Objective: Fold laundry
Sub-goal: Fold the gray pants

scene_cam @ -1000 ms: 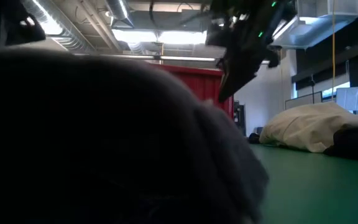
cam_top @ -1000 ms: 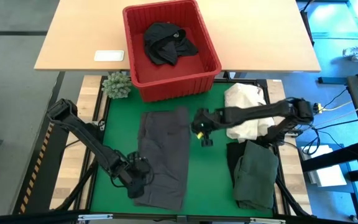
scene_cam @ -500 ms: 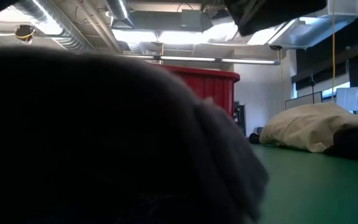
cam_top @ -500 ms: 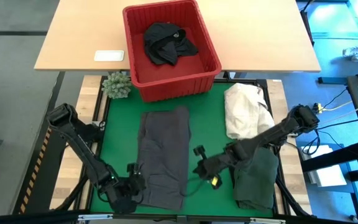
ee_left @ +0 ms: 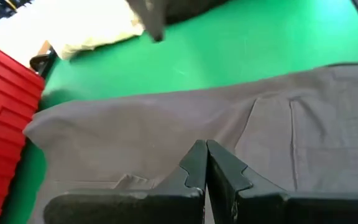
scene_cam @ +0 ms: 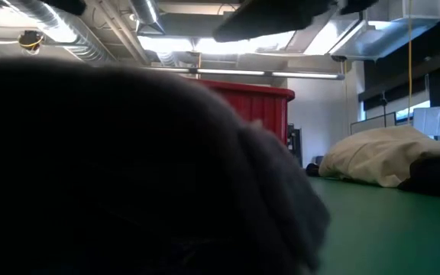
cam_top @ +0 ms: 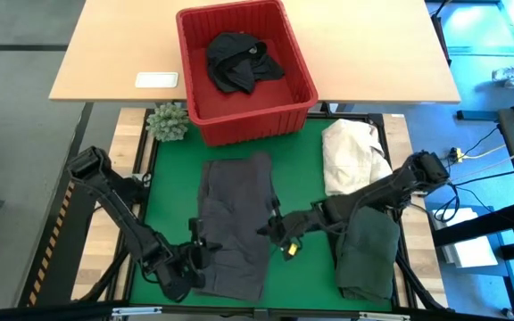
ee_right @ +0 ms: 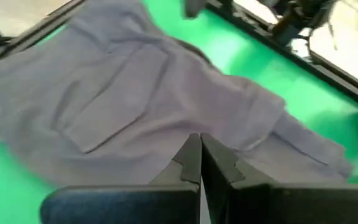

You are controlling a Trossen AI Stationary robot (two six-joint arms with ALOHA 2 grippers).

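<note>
A dark grey garment (cam_top: pixel 235 223) lies spread flat on the green mat (cam_top: pixel 306 192). It also fills the near part of the low view (scene_cam: pixel 128 168). My left gripper (cam_top: pixel 196 255) is at the garment's near left edge, shut, with its tips (ee_left: pixel 205 149) over the cloth. My right gripper (cam_top: pixel 268 228) is at the garment's right edge, shut, with its tips (ee_right: pixel 199 140) over the cloth. Neither has cloth between its fingers. A dark green garment (cam_top: pixel 368 254) lies folded at the near right. A black garment (cam_top: pixel 239 61) sits in the red basket (cam_top: pixel 194 62).
A cream-white cloth heap (cam_top: pixel 353 159) lies on the mat's far right, beside my right arm. The red basket stands across the mat's far edge and the wooden table (cam_top: pixel 373 53). A small green plant (cam_top: pixel 168 122) and a white card (cam_top: pixel 156 79) are at the far left.
My right gripper has swung from the middle of the mat toward the near edge, then left to the grey garment's right edge, and has turned. My left gripper has stayed by the garment's near left edge and has rolled. The garment lies as before.
</note>
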